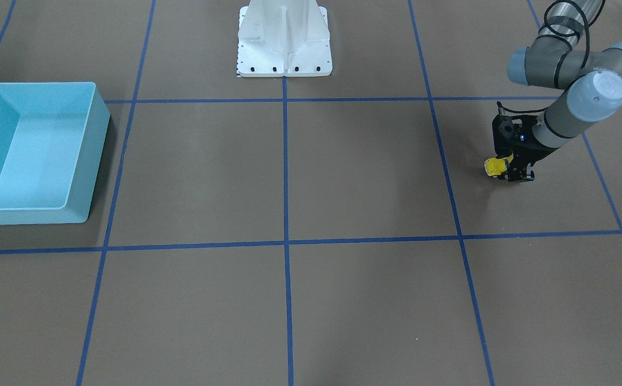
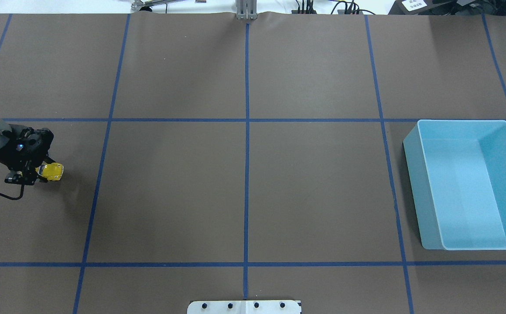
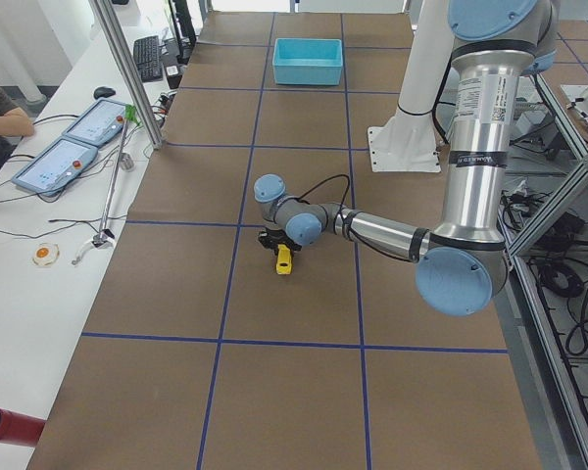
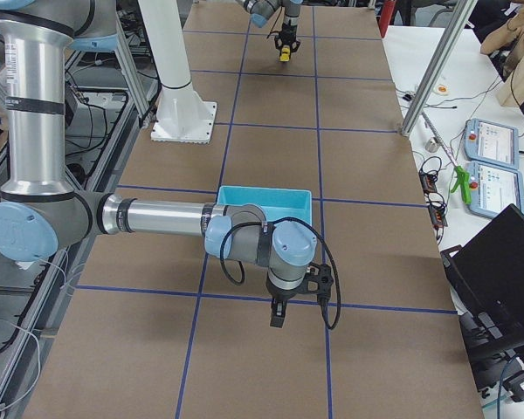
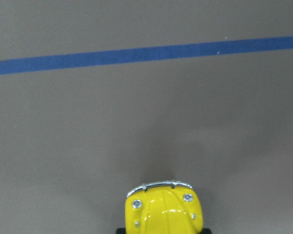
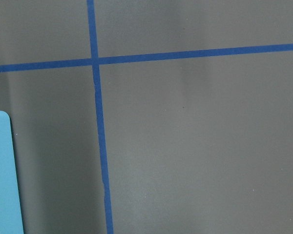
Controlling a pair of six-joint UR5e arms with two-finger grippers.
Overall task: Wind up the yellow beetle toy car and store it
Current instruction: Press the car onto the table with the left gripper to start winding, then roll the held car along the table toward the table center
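Yellow beetle toy car [image 2: 52, 171] is held at the table's end on the robot's left, well apart from the blue bin [image 2: 413, 192], which is set at the opposite end. The left gripper [image 2: 38, 173] is clamped on the yellow beetle toy car at its rear part, so that the rounded nose is left sticking out past the fingers. In the front-facing view the car [image 1: 495, 166] is seen just beside the black fingers [image 1: 516, 172], inside one taped square of the brown table [image 2: 170, 187]. From the left wrist camera only the bonnet, two small headlights and the pale bumper [image 5: 158, 185] are shown at the lower edge, with a blue tape line [image 5: 146, 53] crossing the surface beyond. Whether the wheels are touching the table cannot be told. The right gripper [image 4: 278, 316] is seen only from the side camera, pointed down over the table close to the bin [image 4: 264, 197], and its jaws are apart. A corner of the bin [image 6: 0, 170] is caught at the left edge of the right wrist view. The white robot base [image 1: 284, 45] is fixed at the table's middle.
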